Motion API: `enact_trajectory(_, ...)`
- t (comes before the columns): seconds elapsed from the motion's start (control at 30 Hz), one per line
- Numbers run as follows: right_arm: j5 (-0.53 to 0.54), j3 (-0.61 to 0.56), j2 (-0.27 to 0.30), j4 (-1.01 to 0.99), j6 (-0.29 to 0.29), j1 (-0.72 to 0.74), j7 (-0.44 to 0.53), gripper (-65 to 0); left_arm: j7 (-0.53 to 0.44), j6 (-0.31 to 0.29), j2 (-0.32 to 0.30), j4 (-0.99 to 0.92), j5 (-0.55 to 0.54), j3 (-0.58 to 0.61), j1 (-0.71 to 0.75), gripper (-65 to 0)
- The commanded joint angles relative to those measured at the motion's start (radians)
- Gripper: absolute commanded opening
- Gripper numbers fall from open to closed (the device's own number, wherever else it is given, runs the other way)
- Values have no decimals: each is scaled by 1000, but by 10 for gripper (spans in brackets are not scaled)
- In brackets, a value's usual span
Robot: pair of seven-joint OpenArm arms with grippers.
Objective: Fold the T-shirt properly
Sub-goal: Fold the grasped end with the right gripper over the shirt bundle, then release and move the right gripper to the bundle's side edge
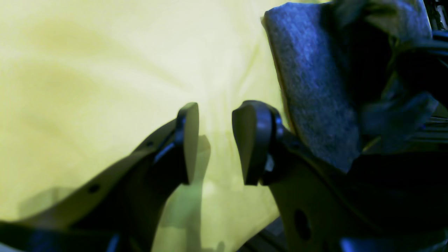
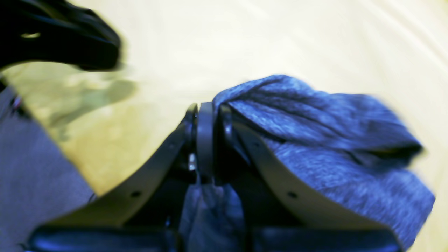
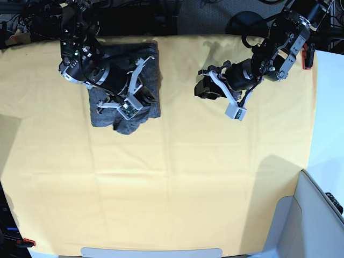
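Note:
The T-shirt (image 3: 152, 62) lies as a dark grey folded bundle at the far left of the yellow cloth (image 3: 177, 177). My right gripper (image 3: 141, 98) holds part of it up. In the right wrist view the right gripper (image 2: 206, 140) is shut on a bunched fold of the T-shirt (image 2: 315, 140), and grey fabric also hangs between the fingers. My left gripper (image 3: 201, 88) hovers over bare cloth to the right of the shirt. The left gripper (image 1: 217, 140) stands open with nothing between its fingers, and the T-shirt's edge (image 1: 315, 87) shows to its right.
The yellow cloth covers the whole table. A grey-white bin or panel (image 3: 317, 215) stands off the front right corner. Dark cables and equipment (image 3: 215, 16) line the far edge. A small red item (image 3: 26, 242) sits at the front left corner.

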Motion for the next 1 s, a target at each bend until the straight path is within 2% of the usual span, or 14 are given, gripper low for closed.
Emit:
enact_trajectory(0.0,12,-10,2,15,-15,10,19,-650,-14,-7,-10,14,-10,-9,-11,-444)
enact_trajectory(0.07,12,-27,10,6,-55,7,18,-650,-14,-7,-10,14,-10,-9,-11,-444)
enact_trajectory(0.2,-13,-33,19,-13,-90,2,11,-650,-14,-7,-10,12,-10,-9,-11,-444)
enact_trajectory(0.37,-80,-34,22,-28,-90,-21,5,-650,-14,-7,-10,12,-10,-8,-11,-444)
enact_trajectory(0.47,-100,-34,17,-40,-90,-24,-59,-647,-14,-7,-10,12,-10,-8,-11,-444)
enact_trajectory(0.53,-100,-34,17,-39,-90,-30,-71,-598,-14,-7,-10,12,-10,-8,-11,-444)
enact_trajectory(0.7,-97,-33,19,-25,-90,-45,-70,-397,-14,-7,-10,12,-10,-5,-11,-444)
enact_trajectory(0.77,-95,-33,19,-7,-90,-47,-70,-337,-14,-7,-10,12,-10,-5,-10,-444)
enact_trajectory(0.83,-95,-33,19,10,-90,-44,-68,-306,-14,-7,-10,12,-10,-3,-8,-444)
enact_trajectory(0.97,-95,-17,22,15,-90,-15,-62,-305,-14,-7,-9,12,-10,-3,-7,-444)
